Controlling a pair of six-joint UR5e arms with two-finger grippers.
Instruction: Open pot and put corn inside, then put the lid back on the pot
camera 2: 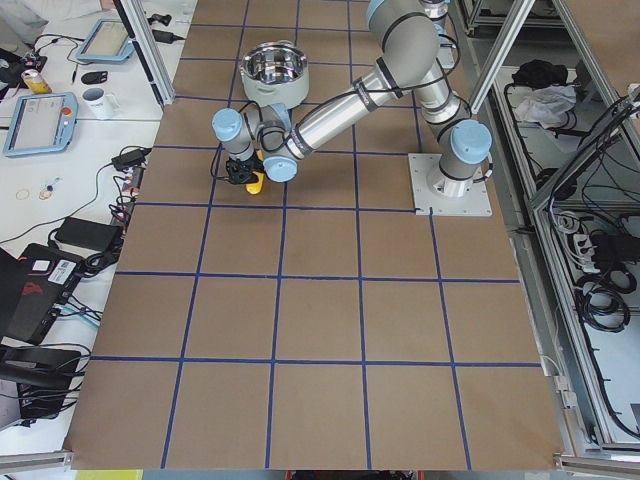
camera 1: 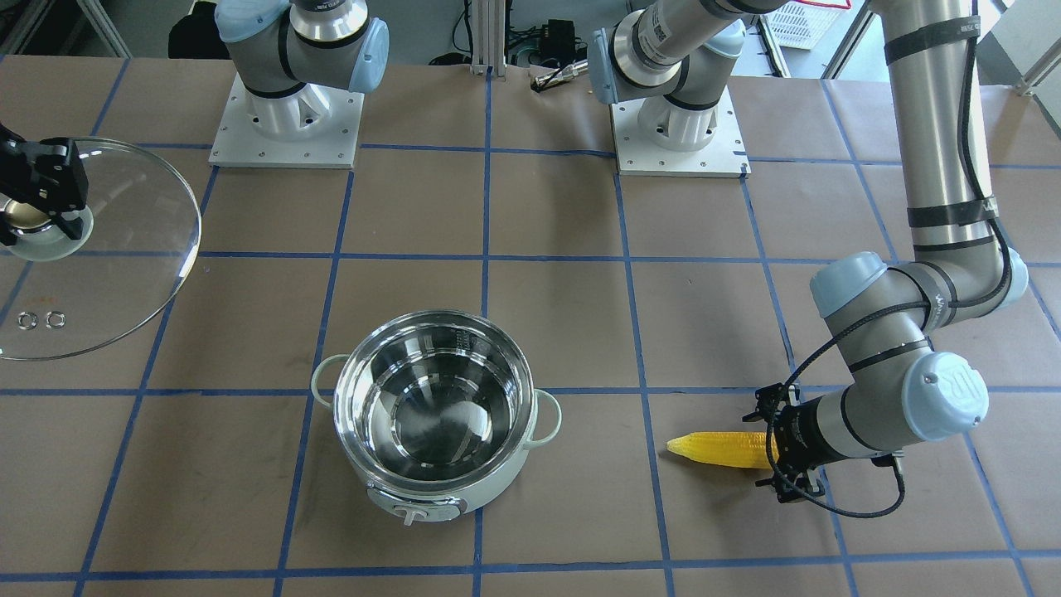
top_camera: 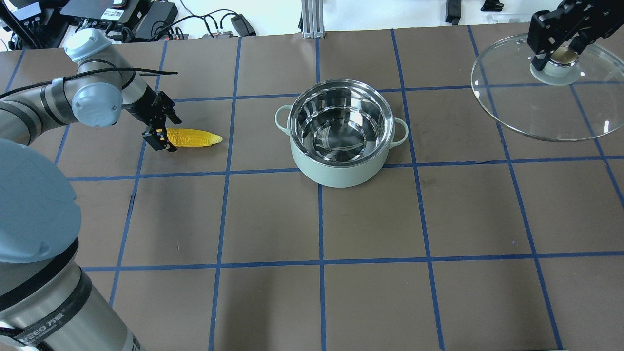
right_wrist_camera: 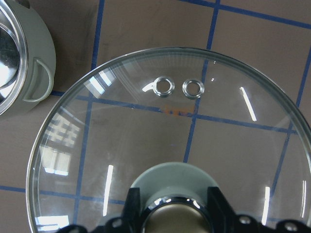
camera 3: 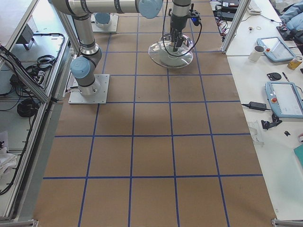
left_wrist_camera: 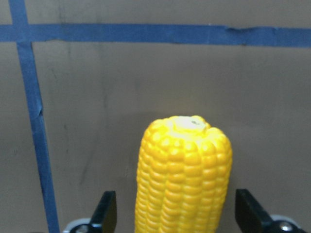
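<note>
The mint-green pot (top_camera: 336,173) stands open at the table's middle, its steel inside empty; it also shows in the front view (camera 1: 489,493). The yellow corn (top_camera: 195,138) lies on the table to the pot's left, tip toward the pot. My left gripper (top_camera: 165,130) is open around the corn's thick end. The left wrist view shows the corn (left_wrist_camera: 182,174) between the fingers (left_wrist_camera: 104,216) with gaps on both sides. My right gripper (top_camera: 560,51) is shut on the knob of the glass lid (top_camera: 536,112) and holds it above the table, far right of the pot.
The brown table carries a blue tape grid. The two arm bases (camera 1: 286,124) (camera 1: 680,124) stand at the robot's edge. A side bench with tablets and a mug (camera 3: 258,53) runs along the far side. The pot's handle (right_wrist_camera: 39,80) shows beside the lid.
</note>
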